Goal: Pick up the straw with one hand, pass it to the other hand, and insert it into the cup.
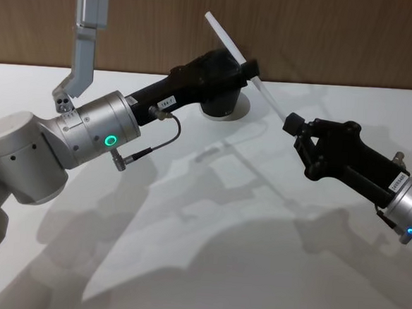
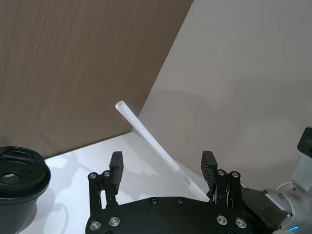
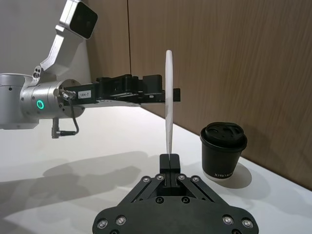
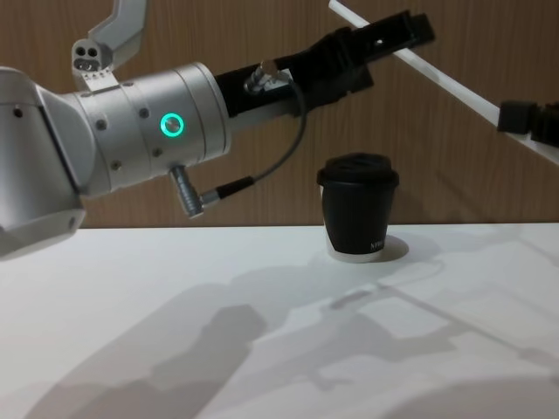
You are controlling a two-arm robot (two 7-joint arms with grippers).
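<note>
"Head view, item one: straw (image 1: 225, 37). Holder?"
"Right gripper (image 1: 292, 122), fingers pressed together on the straw's lower end. The rest slants up and away from those fingers, clear of the table (image 1: 199, 253)."
"Item two: left gripper (image 2: 162, 157). State?"
"Wide: fingers (image 2: 116, 168) spread, one on each side of the straw's middle stretch. Left wrist view: the straw runs between them, just beside one finger and well apart from the other; contact, cannot tell. The upper end sticks out past the fingertips."
"Item three: cup (image 4: 358, 209). Location?"
"Upright on the table, black domed lid on, below the left gripper's fingers and apart from them. Well apart from the right gripper's fingers. Straw and cup not touching."
"Background?"
"Wood-panel wall (image 4: 489, 175) behind the fingers."
</note>
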